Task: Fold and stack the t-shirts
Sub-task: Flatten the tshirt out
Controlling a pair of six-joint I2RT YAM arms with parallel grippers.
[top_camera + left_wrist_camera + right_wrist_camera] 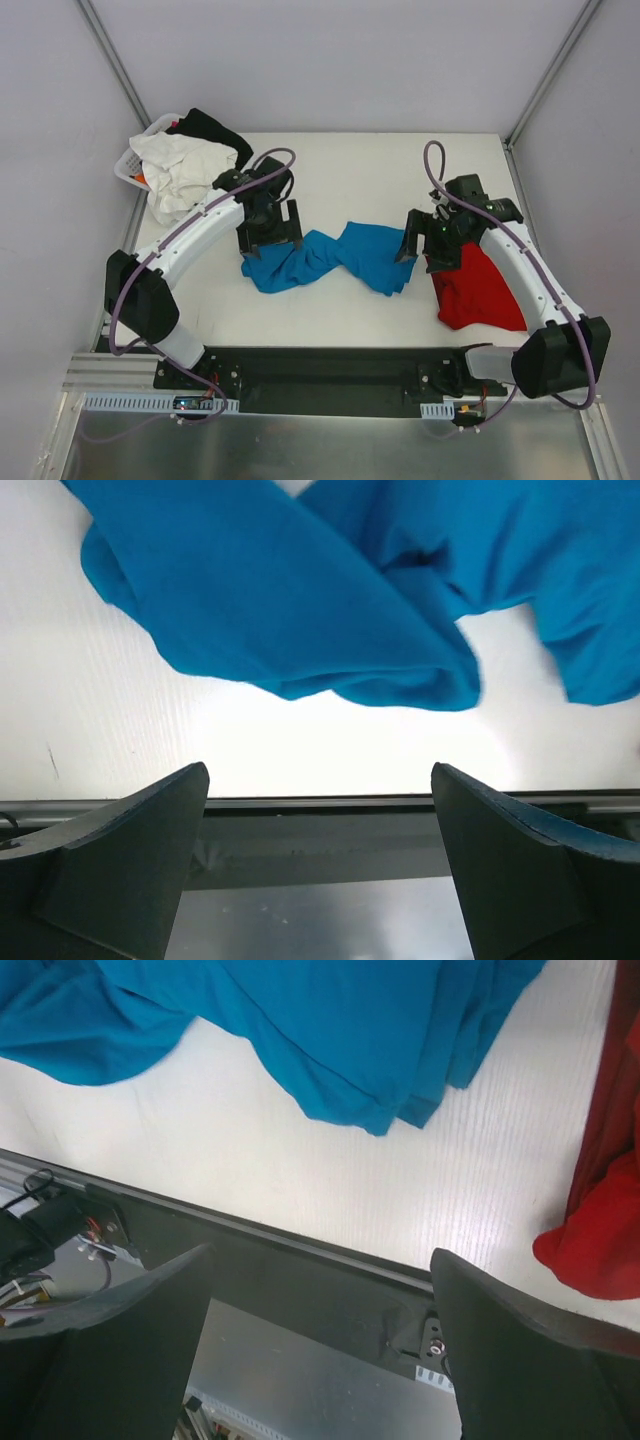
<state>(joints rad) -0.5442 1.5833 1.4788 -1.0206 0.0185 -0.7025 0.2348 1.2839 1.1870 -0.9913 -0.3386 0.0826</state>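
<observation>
The turquoise-blue t-shirt point(335, 256) lies crumpled and stretched across the middle of the white table point(350, 170). It also shows in the left wrist view point(330, 590) and the right wrist view point(330, 1030). The red t-shirt point(478, 290) lies bunched at the right, partly under the right arm; its edge shows in the right wrist view point(600, 1190). My left gripper point(270, 238) is open and empty above the blue shirt's left end. My right gripper point(425, 252) is open and empty between the blue shirt's right end and the red shirt.
A white basket point(135, 165) at the back left holds a white cloth garment point(178, 172) and a black cloth garment point(212, 128), both spilling over its rim. The table's near edge is a black rail point(330, 365).
</observation>
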